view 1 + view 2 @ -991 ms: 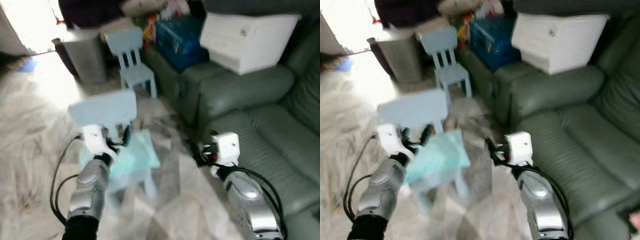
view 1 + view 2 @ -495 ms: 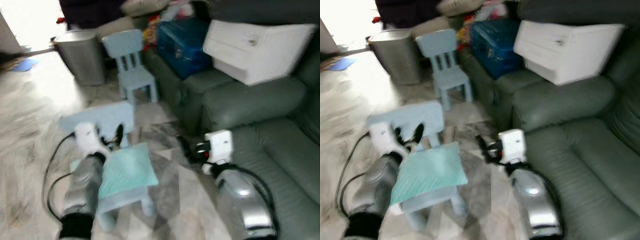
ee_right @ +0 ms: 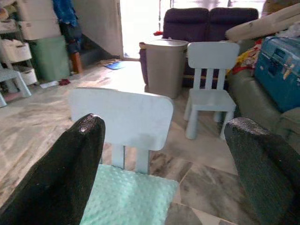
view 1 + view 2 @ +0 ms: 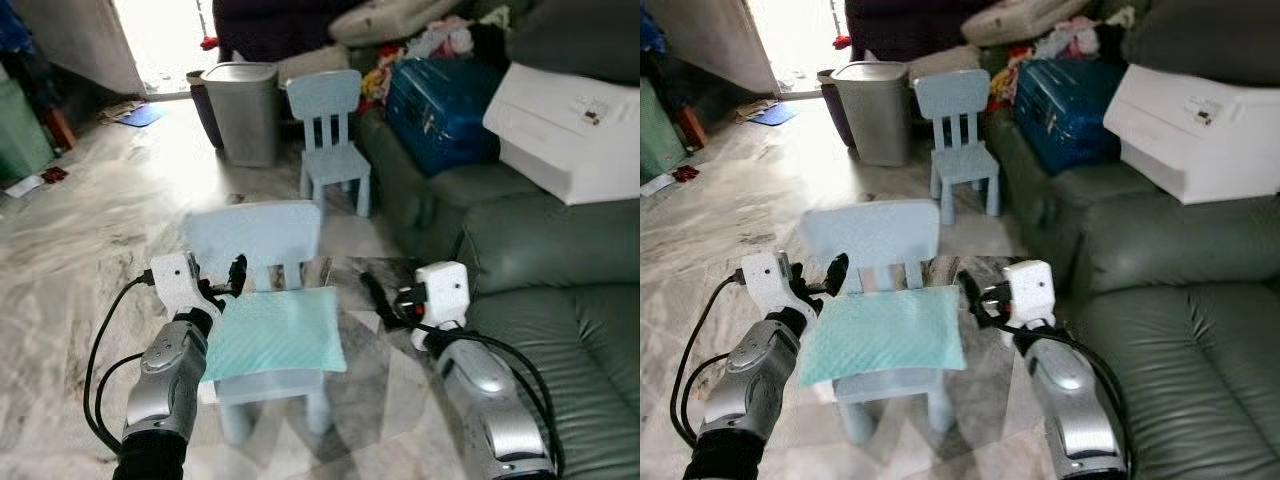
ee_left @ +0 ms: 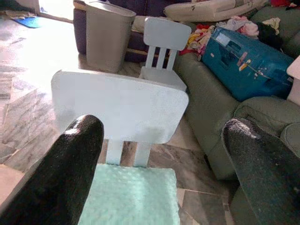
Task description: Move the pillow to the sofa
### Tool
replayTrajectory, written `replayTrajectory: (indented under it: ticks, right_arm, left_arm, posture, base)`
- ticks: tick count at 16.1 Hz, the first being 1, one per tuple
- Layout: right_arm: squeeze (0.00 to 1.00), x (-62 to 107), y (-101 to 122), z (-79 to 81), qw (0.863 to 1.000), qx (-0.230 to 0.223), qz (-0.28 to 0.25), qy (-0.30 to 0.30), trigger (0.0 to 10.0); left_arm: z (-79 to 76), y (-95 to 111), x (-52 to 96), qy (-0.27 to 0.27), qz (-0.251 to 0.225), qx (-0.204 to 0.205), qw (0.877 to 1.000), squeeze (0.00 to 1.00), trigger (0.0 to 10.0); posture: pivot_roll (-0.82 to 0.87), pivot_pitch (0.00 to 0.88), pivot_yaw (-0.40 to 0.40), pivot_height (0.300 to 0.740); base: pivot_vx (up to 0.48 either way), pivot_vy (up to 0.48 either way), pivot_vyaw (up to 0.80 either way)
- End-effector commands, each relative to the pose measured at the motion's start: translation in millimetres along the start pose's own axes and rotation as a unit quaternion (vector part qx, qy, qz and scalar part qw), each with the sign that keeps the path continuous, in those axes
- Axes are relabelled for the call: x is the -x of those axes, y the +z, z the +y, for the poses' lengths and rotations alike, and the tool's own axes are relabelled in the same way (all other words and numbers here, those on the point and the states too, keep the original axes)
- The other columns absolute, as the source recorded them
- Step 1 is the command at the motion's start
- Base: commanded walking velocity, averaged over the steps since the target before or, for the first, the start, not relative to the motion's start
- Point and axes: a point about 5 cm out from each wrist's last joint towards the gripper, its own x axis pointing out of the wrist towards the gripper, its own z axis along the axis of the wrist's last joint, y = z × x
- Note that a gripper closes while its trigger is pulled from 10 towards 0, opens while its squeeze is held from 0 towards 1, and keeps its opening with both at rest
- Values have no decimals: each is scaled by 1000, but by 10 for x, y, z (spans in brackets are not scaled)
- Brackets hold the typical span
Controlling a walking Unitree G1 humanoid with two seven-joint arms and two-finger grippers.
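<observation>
A mint-green pillow (image 4: pixel 272 343) lies flat on the seat of a small light-blue chair (image 4: pixel 252 235) right in front of me. My left gripper (image 4: pixel 222 285) hovers at the pillow's left rear corner, open, with nothing between its black fingers (image 5: pixel 70 168). Just off the pillow's right edge, my right gripper (image 4: pixel 383 300) is open too, its fingers (image 3: pixel 70 173) wide apart with nothing between them. The grey-green sofa (image 4: pixel 560 330) stretches along my right side.
On the sofa's far end sit a white box (image 4: pixel 570 120) and a blue suitcase (image 4: pixel 440 100). A second small blue chair (image 4: pixel 332 130) and a grey bin (image 4: pixel 243 110) stand behind. Marble floor lies open to the left, with a green box (image 4: pixel 20 135) by the wall.
The camera has swung left and steadied, so the chair with the pillow now sits centred between both grippers. Both grippers stay open; the pillow has not moved on the seat.
</observation>
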Motion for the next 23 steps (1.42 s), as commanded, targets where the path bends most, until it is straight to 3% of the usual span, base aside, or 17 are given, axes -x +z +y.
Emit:
replayTrajectory:
  ticks: [1,5,12,17,23]
  right_arm:
    - [0,-29,30,73,1000,-3,-8,12,10000]
    - [0,-31,29,74,1000,-3,-8,13,10000]
    - [0,-33,31,83,1000,-3,-10,15,10000]
    - [0,-45,36,114,1000,-2,-13,17,10000]
    - [0,-44,54,92,1000,-15,-19,7,10000]
  left_arm:
    - [55,36,-6,10,1,-11,1000,0,10000]
    - [55,38,-2,11,1,-18,1000,0,10000]
    - [78,105,-16,22,-22,-57,998,0,10000]
    - [81,85,-8,18,-20,-57,998,0,10000]
    - [83,53,17,-3,-11,-42,999,0,10000]
  posture:
    - [-178,0,56,740]
    - [-177,0,56,740]
    - [-172,0,56,740]
    - [-169,0,58,740]
    - [-164,0,62,740]
  base:
    - [0,480,0]
    - [0,426,0]
    - [0,0,268]
    - [0,0,608]
    - [0,0,0]
